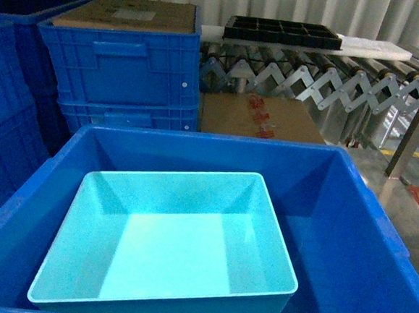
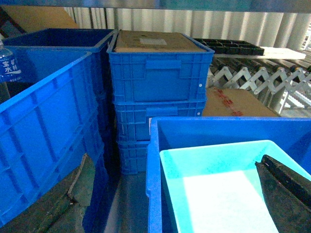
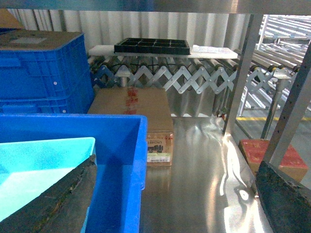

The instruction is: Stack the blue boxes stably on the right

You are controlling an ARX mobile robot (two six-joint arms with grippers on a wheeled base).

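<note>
- Inside the royal blue box (image 1: 363,234) sits the turquoise box (image 1: 170,244), nested toward its left-front, long axis running left-right.
- Neither arm shows in the head view.
- Right gripper (image 3: 170,204): jaws spread, one finger (image 3: 53,204) over the turquoise rim, so it looks nearer.
- Left gripper (image 2: 284,184): jaws spread, both fingers show.

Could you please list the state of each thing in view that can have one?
Turquoise box: nested inside the royal blue box, upright, empty.
Royal blue box: upright, holding the turquoise box.
Ribbed crates: stacked, cardboard on top.
Black tray: lying on the roller conveyor.
Left and right grippers: open.
</note>
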